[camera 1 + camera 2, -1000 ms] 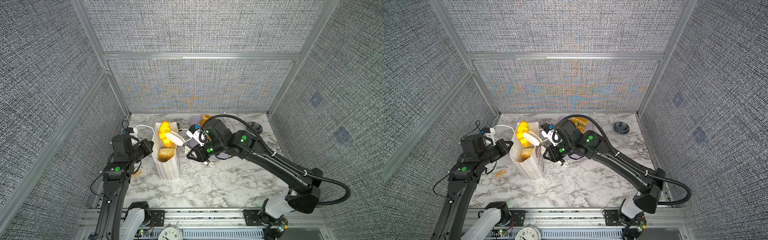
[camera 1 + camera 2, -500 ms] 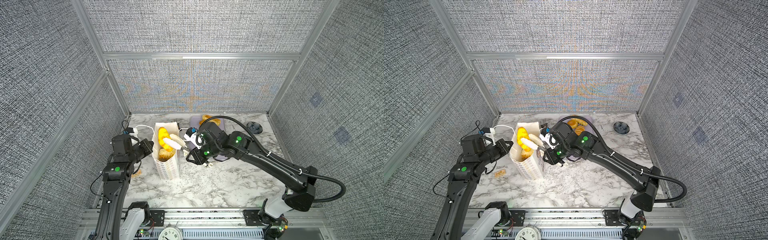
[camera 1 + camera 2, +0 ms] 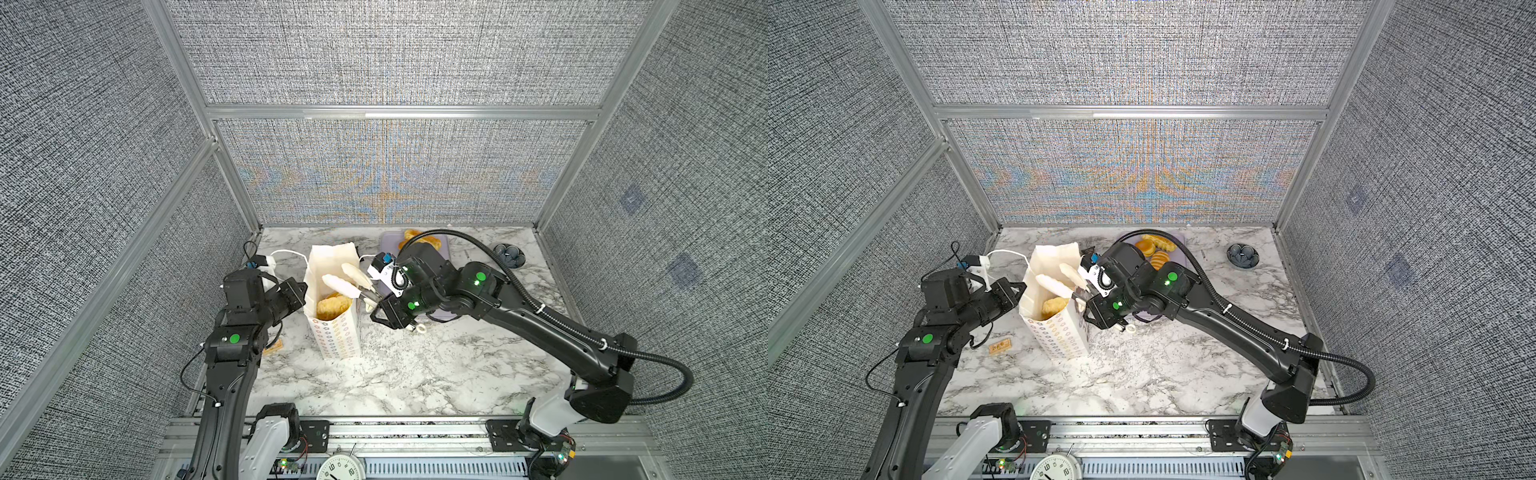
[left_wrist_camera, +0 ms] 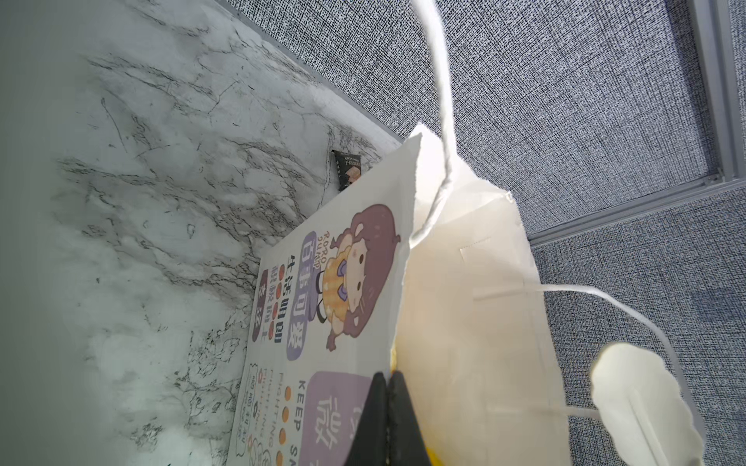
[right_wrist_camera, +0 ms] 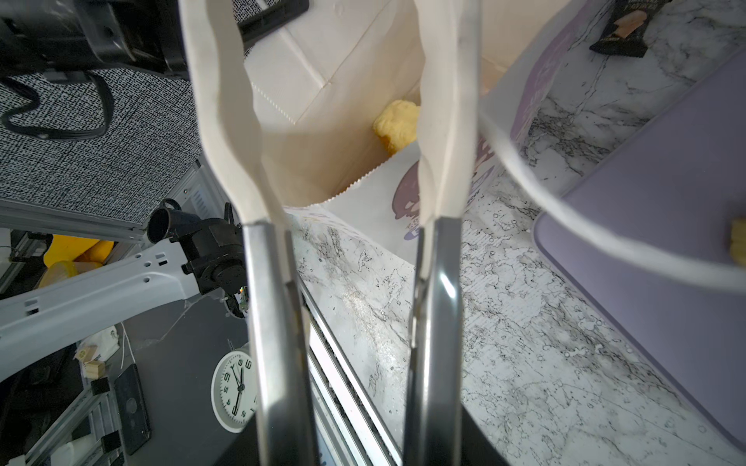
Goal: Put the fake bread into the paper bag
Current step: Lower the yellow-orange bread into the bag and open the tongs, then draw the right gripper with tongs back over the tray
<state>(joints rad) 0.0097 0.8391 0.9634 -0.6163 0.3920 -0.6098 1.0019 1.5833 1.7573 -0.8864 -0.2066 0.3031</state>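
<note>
**Release over the bag.** The long white-tipped fingers point(image 5: 218, 101) of the right gripper point(image 3: 338, 274) are seen parted, with nothing between them, just above the mouth of the paper bag point(image 3: 337, 338). A second ago a bright yellow piece was clamped between these fingers over the mouth. Half a second ago it had been lowered into the opening. It is no longer held, so this piece is judged to have been delivered, and the gripper can be withdrawn for the next one.

The fake bread point(image 3: 332, 305) in the bag lies directly below the right fingertips. In both top views it is seen as a golden-brown lump with a crumbly surface. In the right wrist view a pale yellow, knobbly lump point(image 5: 397, 123) is seen low against the inner wall. Whether these are one piece or two cannot be told. More golden, ridged pieces point(image 3: 1154, 249) are left on the lavender tray point(image 5: 646, 210), behind the right fingers and partly under the wrist, so the task is judged unfinished.

The left gripper point(image 4: 388, 403) is closed, its black fingers pinched on the bag's rim on the side opposite the right fingers. The bag is thereby held upright on the marble tabletop point(image 3: 415, 365) with its mouth open.
</note>
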